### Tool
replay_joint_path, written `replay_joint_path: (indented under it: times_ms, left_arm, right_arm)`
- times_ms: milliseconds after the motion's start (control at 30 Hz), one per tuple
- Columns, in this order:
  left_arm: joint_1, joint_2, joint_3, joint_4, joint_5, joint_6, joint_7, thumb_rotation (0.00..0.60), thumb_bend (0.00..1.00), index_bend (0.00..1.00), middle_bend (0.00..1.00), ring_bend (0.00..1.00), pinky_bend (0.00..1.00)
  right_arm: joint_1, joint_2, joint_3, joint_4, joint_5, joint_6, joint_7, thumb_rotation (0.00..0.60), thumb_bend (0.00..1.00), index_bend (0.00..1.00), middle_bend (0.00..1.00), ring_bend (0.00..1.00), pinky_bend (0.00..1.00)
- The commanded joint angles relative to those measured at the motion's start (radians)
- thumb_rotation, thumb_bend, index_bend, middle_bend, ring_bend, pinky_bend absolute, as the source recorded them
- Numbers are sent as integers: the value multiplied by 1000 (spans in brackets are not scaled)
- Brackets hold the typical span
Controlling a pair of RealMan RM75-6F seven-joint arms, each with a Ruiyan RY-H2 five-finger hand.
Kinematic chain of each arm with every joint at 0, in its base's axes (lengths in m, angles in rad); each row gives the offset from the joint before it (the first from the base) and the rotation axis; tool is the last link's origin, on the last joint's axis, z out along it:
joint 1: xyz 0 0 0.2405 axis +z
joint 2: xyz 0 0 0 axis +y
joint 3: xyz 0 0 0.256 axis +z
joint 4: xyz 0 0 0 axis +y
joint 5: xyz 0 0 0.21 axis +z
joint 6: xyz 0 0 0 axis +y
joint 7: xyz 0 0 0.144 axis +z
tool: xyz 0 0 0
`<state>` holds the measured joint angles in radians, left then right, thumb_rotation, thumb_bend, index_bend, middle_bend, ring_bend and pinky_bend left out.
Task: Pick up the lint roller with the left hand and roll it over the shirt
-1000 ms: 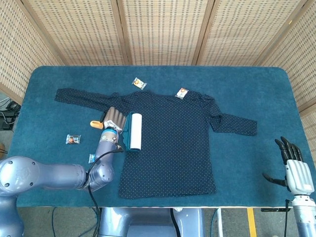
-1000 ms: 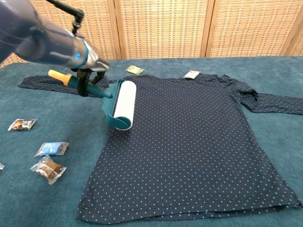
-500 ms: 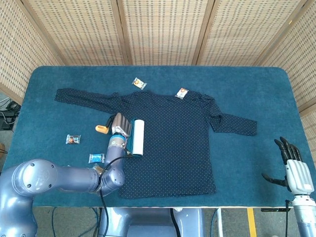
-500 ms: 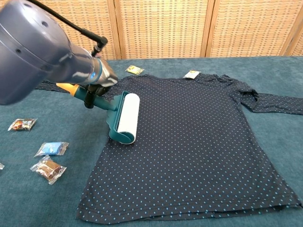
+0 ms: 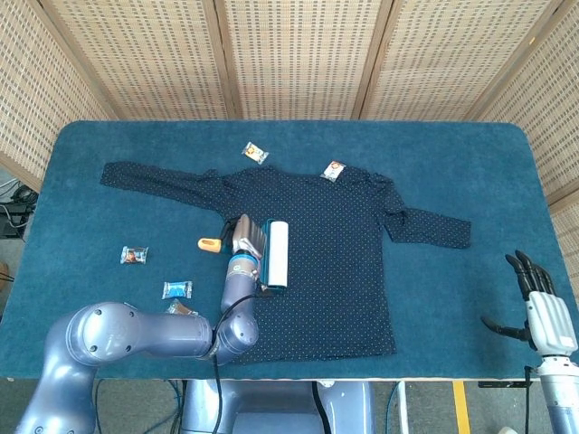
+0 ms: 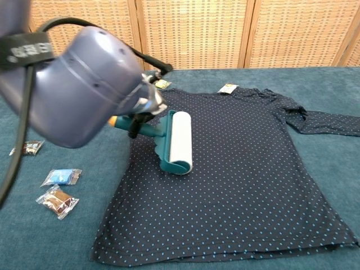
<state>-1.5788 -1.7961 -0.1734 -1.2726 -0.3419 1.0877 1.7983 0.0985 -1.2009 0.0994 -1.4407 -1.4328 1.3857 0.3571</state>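
A dark navy dotted shirt (image 5: 335, 244) (image 6: 242, 169) lies flat on the blue table. The lint roller (image 5: 274, 253) (image 6: 180, 140) has a white drum, a teal frame and an orange handle end (image 5: 209, 243). Its drum rests on the shirt's left chest area. My left hand (image 5: 244, 237) (image 6: 140, 109) grips the teal handle; in the chest view the arm's bulky grey casing hides most of the hand. My right hand (image 5: 541, 303) hangs at the table's right front corner, fingers apart, holding nothing.
Small snack packets lie around: two near the shirt's collar (image 5: 255, 152) (image 5: 334, 169), and others left of the shirt (image 5: 134, 255) (image 5: 177, 289) (image 6: 57, 201). A wicker screen stands behind the table. The shirt's sleeves stretch out to both sides.
My left hand has carried the lint roller to the right, from the shirt's left edge further onto its front. The right hand has stayed put.
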Motion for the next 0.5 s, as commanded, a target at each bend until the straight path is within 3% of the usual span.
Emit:
replay_joint_path:
  times_ms: [33,333,500]
  left_arm:
    - [-28,-44,-42,52,-16,-4,36,600,827,852,945,814,730]
    - [-99,-167,-147,215,-39,-14,151,600,828,852,945,813,730]
    - [-121,-212,-176,268,-30,-26,198,600,828,853,945,813,730]
  right_arm:
    - [0,1,1,2,2,-1,7,600,114,33,0,0,0]
    - [4,2,0,13,6,-15,33,600,114,33,0,0,0]
    - [5,1,0,23,14,-27,44,600,114,33,0,0,0]
